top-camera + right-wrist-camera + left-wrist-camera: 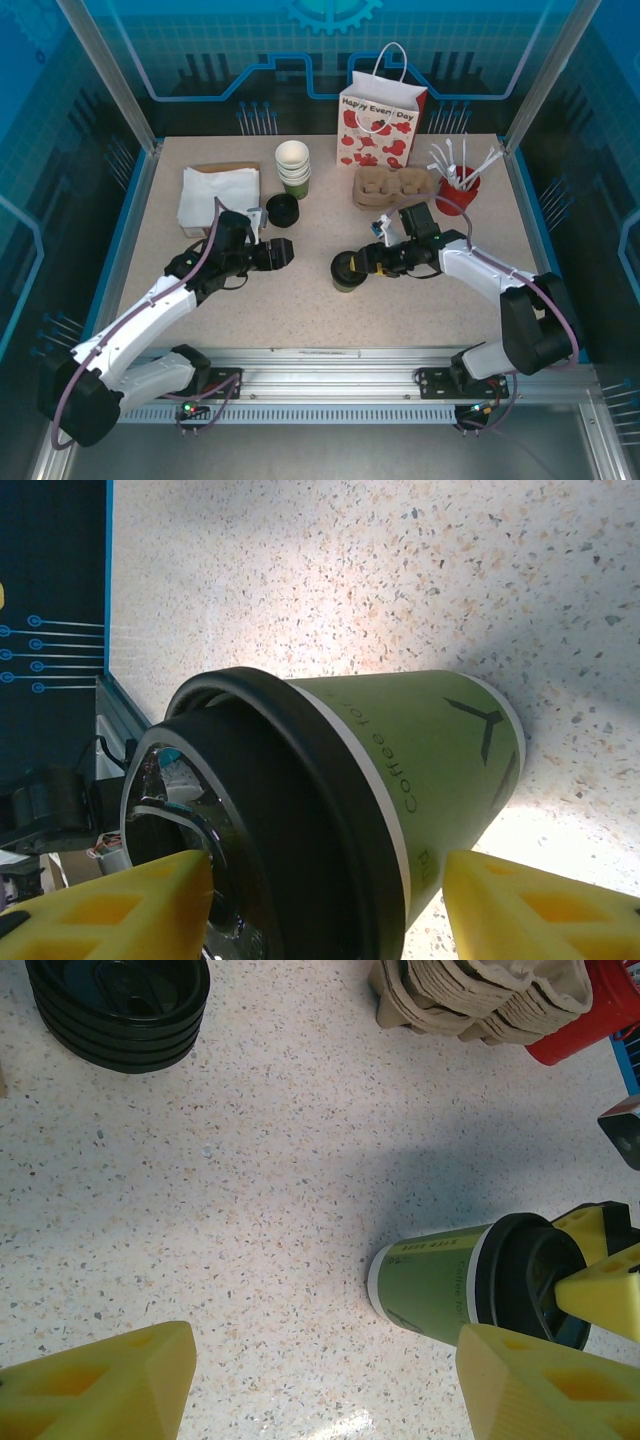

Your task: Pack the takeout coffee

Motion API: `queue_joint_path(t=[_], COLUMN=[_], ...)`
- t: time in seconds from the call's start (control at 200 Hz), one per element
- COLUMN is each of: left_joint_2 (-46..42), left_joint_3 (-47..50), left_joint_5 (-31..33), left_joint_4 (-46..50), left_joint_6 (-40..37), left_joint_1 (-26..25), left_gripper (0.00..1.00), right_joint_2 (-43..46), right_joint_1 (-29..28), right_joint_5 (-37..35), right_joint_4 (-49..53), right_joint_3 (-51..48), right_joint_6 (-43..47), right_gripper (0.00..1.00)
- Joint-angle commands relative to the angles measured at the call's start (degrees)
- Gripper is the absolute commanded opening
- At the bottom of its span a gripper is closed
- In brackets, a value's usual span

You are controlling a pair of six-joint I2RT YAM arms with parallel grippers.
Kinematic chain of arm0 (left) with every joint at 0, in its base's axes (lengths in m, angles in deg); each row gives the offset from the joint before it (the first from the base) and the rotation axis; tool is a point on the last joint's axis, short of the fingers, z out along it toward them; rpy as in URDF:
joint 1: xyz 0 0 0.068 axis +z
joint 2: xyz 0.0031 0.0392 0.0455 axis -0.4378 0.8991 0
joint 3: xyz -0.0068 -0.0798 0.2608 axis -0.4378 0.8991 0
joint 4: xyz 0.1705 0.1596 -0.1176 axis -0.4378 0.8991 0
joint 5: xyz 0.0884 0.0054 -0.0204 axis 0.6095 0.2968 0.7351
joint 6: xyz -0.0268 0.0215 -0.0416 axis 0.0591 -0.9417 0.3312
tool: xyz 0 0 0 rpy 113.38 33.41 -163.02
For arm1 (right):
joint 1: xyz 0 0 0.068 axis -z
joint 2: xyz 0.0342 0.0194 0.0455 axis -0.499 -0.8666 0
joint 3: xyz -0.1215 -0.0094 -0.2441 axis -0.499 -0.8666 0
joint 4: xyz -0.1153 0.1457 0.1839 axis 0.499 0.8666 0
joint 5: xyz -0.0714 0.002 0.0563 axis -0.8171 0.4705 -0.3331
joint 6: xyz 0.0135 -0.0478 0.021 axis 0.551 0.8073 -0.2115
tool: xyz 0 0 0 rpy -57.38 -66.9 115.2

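On the speckled beige table [320, 315], inside blue walls [60, 120]: left claw [325, 1385] wide open, empty; right claw [330, 900] straddles coffee cup [430, 740], grip indeterminate.

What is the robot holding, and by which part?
Seemingly nothing. The right gripper straddles the takeout coffee near its lid, with a gap at one finger; the left gripper is empty.

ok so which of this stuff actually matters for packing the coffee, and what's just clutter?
Job: lidded coffee cup, gift bag (likely where it goes), right gripper straddling the cup.
Lying about: lid stack, lidless cup stack, napkins, cardboard carriers, red cup of utensils.
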Motion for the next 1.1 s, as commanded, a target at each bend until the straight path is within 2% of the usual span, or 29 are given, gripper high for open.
queue_joint_path(t=[0.0,0.485,1.095], left_joint_2=[-0.1,-0.3,-3.0], left_joint_3=[-0.7,-0.2,0.7], left_joint_5=[-0.8,-1.0,2.7], left_joint_4=[0.9,0.7,3.0], left_joint_6=[0.4,0.2,-1.3], left_joint_1=[0.0,0.0,0.0], left_gripper=[0.71,0.71,0.71], right_joint_2=[-0.7,-5.7,-14.2], right_joint_1=[0.1,-4.1,-12.7], right_joint_5=[2.4,2.7,-0.4], right_joint_4=[-1.7,-5.9,-9.1], right_joint_3=[-0.7,3.1,11.8], right_joint_6=[-1.6,-6.3,-10.3], right_gripper=[0.63,0.61,0.59])
